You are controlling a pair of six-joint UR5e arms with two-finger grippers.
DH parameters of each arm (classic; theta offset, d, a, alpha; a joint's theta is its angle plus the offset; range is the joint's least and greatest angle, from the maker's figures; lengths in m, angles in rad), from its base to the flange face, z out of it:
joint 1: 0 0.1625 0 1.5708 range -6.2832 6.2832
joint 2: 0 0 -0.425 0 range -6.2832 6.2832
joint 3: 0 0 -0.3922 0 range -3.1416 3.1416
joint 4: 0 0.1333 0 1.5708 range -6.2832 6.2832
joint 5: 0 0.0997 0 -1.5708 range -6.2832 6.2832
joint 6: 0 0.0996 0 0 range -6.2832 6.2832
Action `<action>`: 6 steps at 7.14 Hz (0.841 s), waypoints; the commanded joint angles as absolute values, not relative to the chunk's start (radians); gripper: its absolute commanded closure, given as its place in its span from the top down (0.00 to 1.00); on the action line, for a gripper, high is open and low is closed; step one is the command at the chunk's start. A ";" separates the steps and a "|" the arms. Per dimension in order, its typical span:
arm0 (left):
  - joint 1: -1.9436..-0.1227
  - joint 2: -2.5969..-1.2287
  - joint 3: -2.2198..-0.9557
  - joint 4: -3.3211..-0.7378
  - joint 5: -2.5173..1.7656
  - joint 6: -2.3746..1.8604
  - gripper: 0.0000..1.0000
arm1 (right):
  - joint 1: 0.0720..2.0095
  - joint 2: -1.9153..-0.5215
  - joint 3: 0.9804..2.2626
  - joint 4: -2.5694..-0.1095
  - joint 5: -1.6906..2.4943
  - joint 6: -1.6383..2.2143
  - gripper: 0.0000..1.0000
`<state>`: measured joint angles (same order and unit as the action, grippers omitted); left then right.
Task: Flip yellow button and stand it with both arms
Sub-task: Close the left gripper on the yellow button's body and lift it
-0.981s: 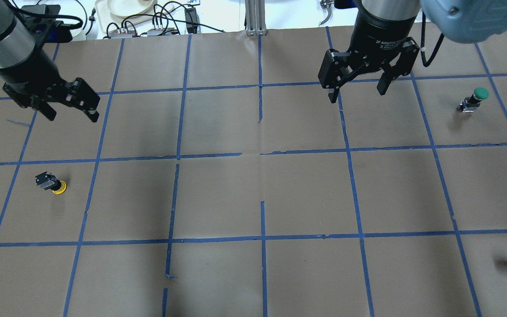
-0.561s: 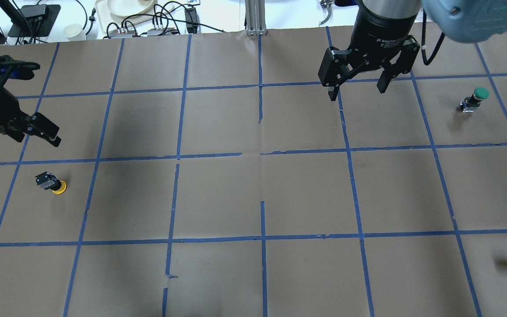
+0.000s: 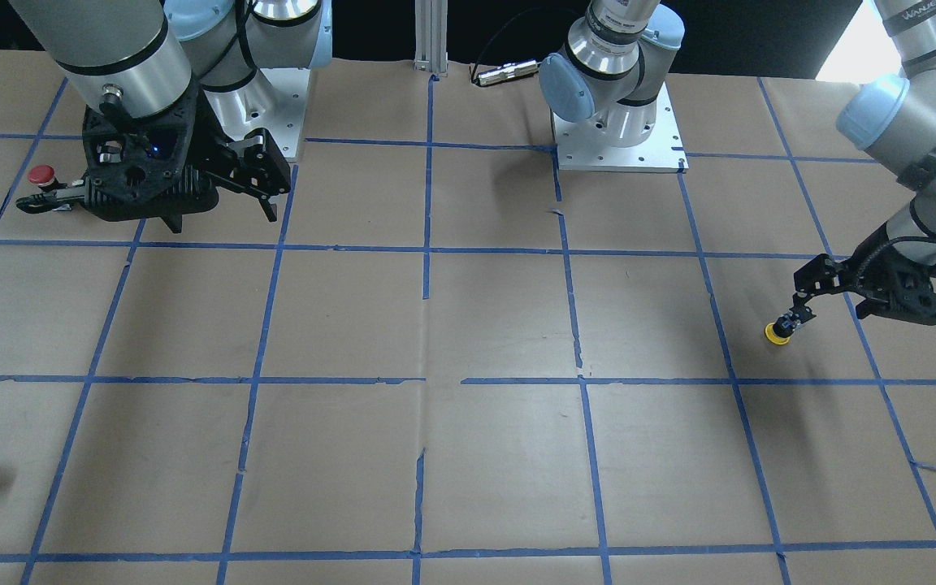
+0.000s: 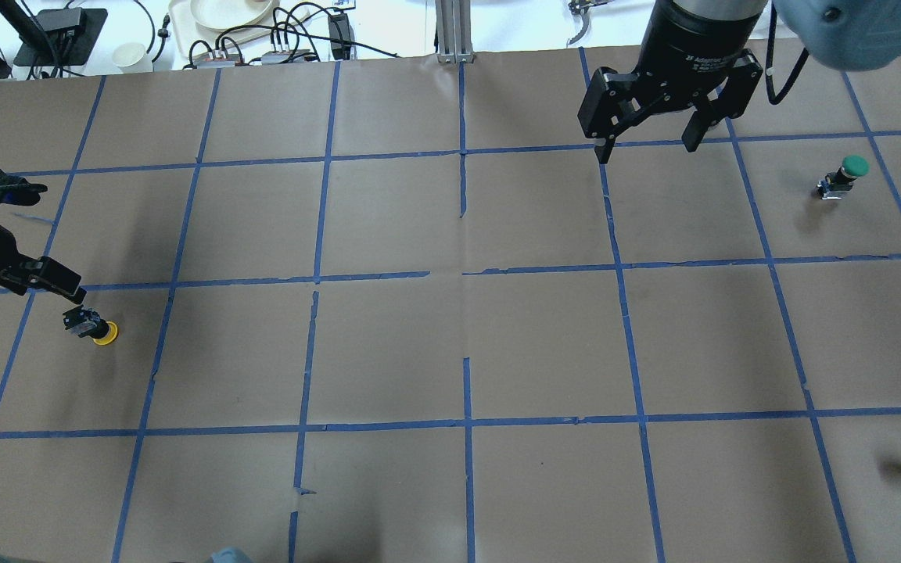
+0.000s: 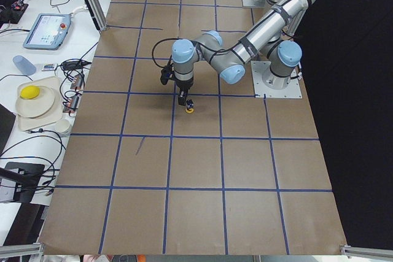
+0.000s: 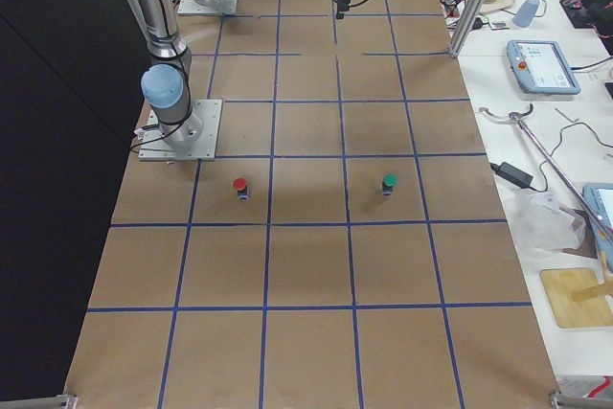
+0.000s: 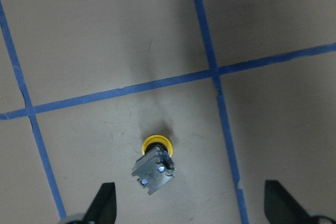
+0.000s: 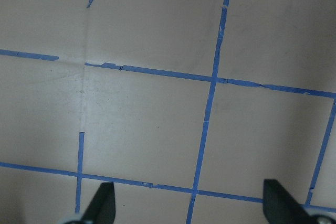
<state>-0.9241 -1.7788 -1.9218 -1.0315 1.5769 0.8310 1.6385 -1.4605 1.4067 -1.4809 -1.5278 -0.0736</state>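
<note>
1. Yellow button (image 4: pixel 97 328): not flipped and not stood up yet. It lies tipped over on the brown paper (image 4: pixel 544 344), well in from the table's edge on the robot's left, w/ the black-grey body off to one side of the cap.
2. Nothing's gripped so far, so by my read you're at the approach stage. The pick, the flip, the hand-off betw. arms and the stand-up are all left to do.
3. Left gripper (image 7: pixel 191 205): jaws spread wide, holding nothing. It hangs low, just above the button and pointing down. In the wrist view the button's body sits betw. the fingertips but nearer the left-hand one, so it's a bit off-centre.
4. Left arm is stretched forward over the table, wrist bent down.
5. Right gripper (image 4: pixel 646 143): also spread wide and empty, up high, well apart from the button on the other half of the table. Its wrist view shows only bare paper and blue tape.
6. You've got no contact w/ the button from either arm that I can see.
</note>
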 commanded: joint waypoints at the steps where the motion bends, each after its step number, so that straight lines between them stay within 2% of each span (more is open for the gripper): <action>1: -0.919 -1.825 -1.940 -0.986 1.578 0.831 1.00 | 1.637 -1.460 1.407 -1.488 -1.528 -0.074 1.00; 6: -0.919 -1.859 -1.980 -0.946 1.578 0.770 0.93 | 1.635 -1.460 1.408 -1.494 -1.528 -0.074 1.00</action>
